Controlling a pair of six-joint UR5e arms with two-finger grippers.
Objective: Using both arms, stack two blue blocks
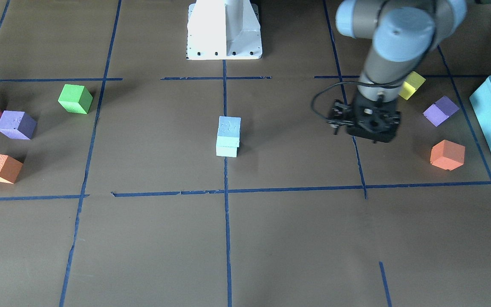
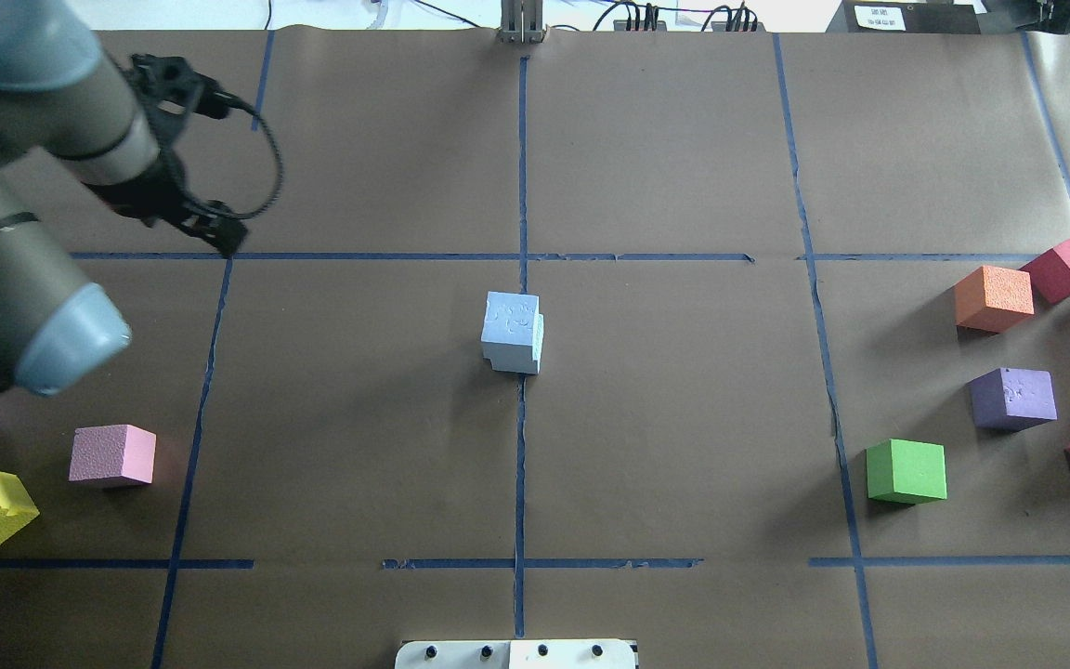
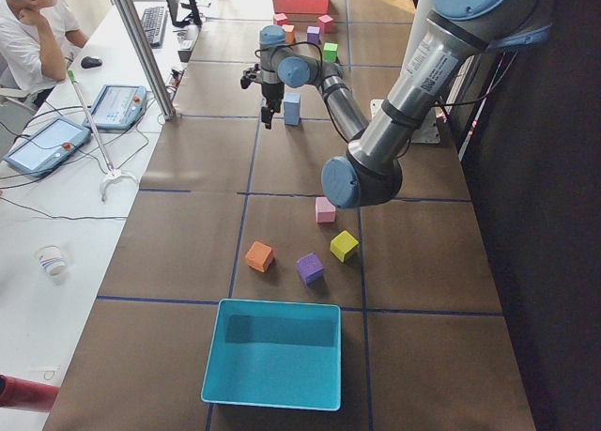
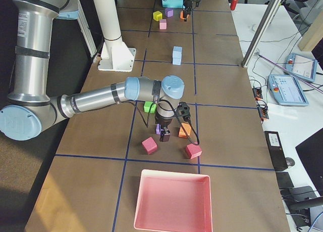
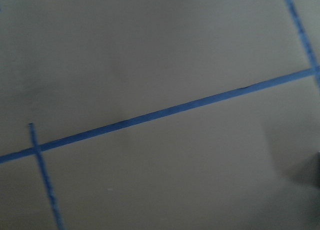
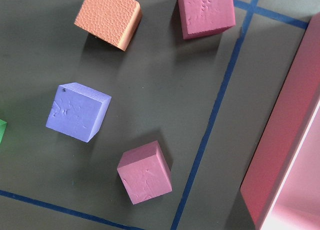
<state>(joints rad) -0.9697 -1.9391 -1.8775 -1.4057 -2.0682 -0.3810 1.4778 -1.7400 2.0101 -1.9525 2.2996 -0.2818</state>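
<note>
Left gripper (image 2: 219, 234): over the left part of the table (image 2: 684, 418), well apart from the stack; wide open
Blue blocks: sky-blue block (image 1: 229, 127) sits on aqua block (image 1: 226, 150); table centre
Right gripper (image 4: 164, 135): near a purple cube (image 6: 77, 112); wide open

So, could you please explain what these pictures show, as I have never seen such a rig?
A robot's left arm and right arm stand at a table, each ending in a pincer. Four pictures come from fixed cameras above, opposite and at both table ends; two from wrist cameras. Coloured cubes lie scattered, with a teal tray and a pink tray at the ends. In the middle, a sky-blue block sits on an aqua block. The left pincer and right pincer seem to hold nothing.
</note>
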